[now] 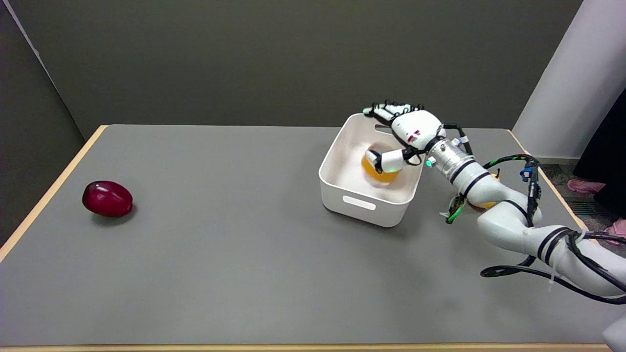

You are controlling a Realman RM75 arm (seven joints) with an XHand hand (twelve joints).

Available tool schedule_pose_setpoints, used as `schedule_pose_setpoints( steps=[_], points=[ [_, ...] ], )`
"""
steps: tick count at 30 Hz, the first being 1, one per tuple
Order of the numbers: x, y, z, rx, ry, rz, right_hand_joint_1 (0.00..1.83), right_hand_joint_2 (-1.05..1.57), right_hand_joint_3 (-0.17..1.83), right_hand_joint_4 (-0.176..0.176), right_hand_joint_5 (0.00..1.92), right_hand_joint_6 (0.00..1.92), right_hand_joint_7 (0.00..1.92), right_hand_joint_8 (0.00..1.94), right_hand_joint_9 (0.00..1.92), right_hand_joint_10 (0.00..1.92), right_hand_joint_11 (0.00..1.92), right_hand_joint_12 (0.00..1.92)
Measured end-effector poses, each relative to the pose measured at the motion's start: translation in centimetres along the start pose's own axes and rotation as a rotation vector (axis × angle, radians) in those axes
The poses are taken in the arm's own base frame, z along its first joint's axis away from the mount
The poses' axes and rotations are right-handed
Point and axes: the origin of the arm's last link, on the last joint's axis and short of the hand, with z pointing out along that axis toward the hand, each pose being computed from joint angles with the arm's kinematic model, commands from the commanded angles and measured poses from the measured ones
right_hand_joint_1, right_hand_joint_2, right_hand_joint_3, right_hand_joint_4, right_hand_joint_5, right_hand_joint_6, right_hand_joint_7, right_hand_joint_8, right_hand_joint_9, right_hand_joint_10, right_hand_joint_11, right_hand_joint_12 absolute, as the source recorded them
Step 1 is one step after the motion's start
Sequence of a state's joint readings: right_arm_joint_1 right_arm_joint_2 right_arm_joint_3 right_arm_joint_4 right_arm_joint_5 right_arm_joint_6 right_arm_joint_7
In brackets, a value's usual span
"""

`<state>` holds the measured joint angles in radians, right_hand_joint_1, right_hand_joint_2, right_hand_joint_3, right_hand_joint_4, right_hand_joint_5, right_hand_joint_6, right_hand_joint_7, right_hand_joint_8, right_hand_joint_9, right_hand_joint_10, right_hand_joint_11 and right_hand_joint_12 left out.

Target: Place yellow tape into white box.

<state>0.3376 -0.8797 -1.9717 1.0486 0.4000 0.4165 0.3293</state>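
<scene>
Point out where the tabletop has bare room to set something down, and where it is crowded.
Bare: the wide grey stretch between the red fruit and the white box, plus the whole near strip. Crowded: the right side, where the right hand spreads over the yellow tape in the box.

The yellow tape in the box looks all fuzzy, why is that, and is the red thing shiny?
In the head view the yellow tape is smeared by motion blur inside the white box, its edges soft below the right hand. Also in the head view, the red fruit is sharp, with a small bright glare spot on top and a soft shadow under it on the table.
</scene>
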Motion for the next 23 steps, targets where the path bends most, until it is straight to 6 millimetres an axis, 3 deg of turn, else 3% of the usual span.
schedule_pose_setpoints(
  steps=[7,13,18,20,23],
  points=[
    [1.9,1.7,-0.7,-0.010,0.098,0.108,0.18,0.50,0.97,0.131,0.08,0.28,0.10,0.17,0.17,0.59,0.25,1.29],
    [4.2,4.1,-1.4,-0.045,0.204,0.188,0.19,0.55,0.99,0.116,0.06,0.22,0.08,0.16,0.12,0.55,0.17,1.13],
    [6.5,7.4,-2.3,-0.133,0.323,0.309,0.19,0.58,0.99,0.112,0.04,0.22,0.06,0.18,0.10,0.52,0.12,1.08],
    [7.4,9.0,-2.9,-0.179,0.372,0.367,0.37,0.59,1.04,0.104,0.08,0.12,0.11,0.08,0.07,0.56,0.17,0.96],
    [8.5,11.5,-3.9,-0.256,0.444,0.467,0.20,0.59,0.99,0.110,0.05,0.22,0.08,0.21,0.10,0.52,0.12,1.08]
  ],
)
